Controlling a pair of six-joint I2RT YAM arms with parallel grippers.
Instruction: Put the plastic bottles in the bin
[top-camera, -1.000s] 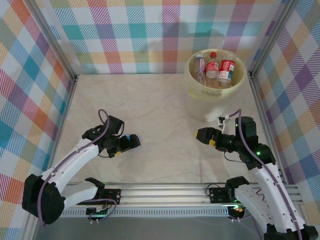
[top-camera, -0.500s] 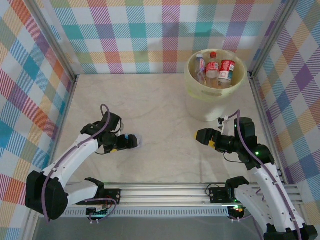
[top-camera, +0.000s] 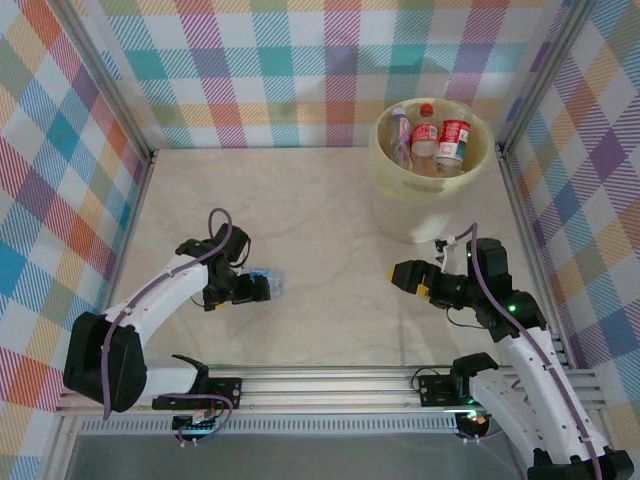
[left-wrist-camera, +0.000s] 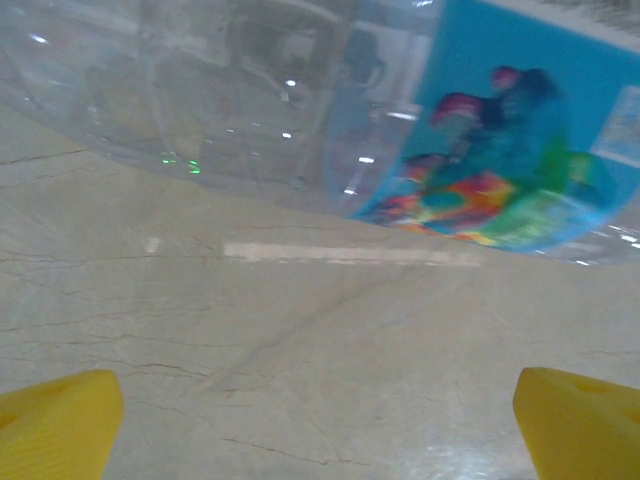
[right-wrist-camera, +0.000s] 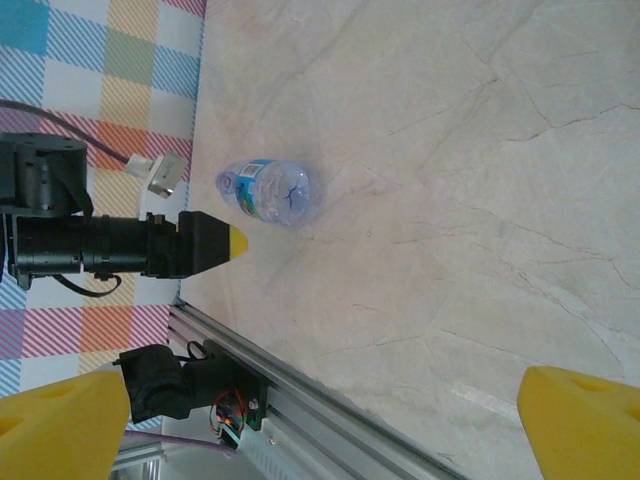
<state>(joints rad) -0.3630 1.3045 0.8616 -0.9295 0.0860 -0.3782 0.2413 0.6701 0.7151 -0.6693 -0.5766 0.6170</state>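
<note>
One blue-labelled bottle lies on its side on the table, left of centre toward the near edge. It is just ahead of the left tool, whose jaws stand wide open and empty. The right tool is likewise wide open, holding nothing. Other bottles sit in the bin at the far right corner. The lying bottle looks empty, so probably light, thin-walled, slick and apt to roll; grip gently across its labelled middle.

Left end effector backed off, uncovering a blue-labelled bottle.
</note>
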